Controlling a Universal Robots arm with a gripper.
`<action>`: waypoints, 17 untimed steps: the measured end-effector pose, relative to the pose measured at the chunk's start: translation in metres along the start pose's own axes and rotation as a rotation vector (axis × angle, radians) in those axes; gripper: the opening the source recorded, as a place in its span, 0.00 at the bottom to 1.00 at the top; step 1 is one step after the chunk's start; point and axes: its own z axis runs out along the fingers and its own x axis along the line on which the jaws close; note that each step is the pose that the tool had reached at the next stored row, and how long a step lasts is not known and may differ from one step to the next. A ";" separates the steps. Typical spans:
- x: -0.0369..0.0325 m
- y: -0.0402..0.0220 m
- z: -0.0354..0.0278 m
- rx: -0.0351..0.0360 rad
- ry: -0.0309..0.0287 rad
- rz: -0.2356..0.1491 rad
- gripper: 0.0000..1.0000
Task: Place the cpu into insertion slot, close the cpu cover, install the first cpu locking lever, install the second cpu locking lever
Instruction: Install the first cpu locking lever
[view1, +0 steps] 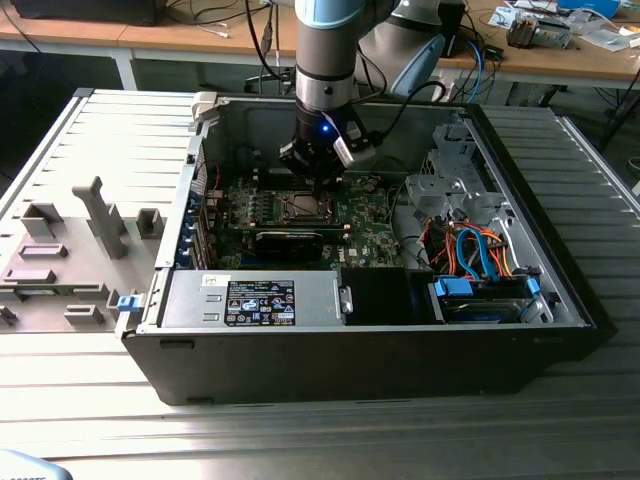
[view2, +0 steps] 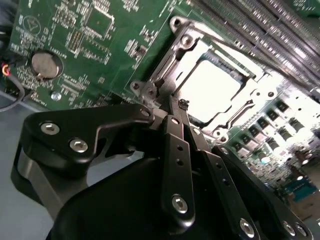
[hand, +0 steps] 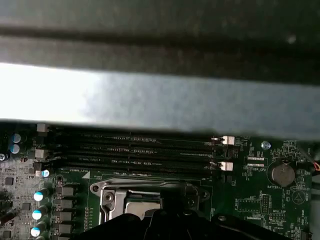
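Note:
The cpu (view2: 210, 87) lies flat in the insertion slot (view1: 303, 207) on the green board, its silver top bright. The cpu cover (view2: 255, 95) lies down around it as a silvery frame, and the cover (hand: 145, 187) also appears in the first wrist view. My gripper (view2: 172, 106) hangs just over the socket's far edge, toward the right, with its black fingers (view2: 175, 150) drawn together at the tips. I cannot tell whether a thin lever sits between them. In the exterior view the gripper (view1: 325, 182) reaches down into the open computer case right above the socket.
Long memory slots (hand: 135, 150) run beside the socket, and a coin battery (hand: 281, 173) sits further along the board. A black card (view1: 290, 242) stands in front of the socket. The case walls (view1: 330, 350) surround the board, and coloured cables (view1: 470, 255) lie at the exterior view's right.

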 end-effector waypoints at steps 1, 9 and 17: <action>0.0001 -0.0011 0.0000 0.0028 0.0002 0.000 0.11; 0.0001 -0.0027 -0.0005 0.0081 0.0006 -0.001 0.11; 0.0001 -0.0027 -0.0031 0.0099 0.0007 0.000 0.11</action>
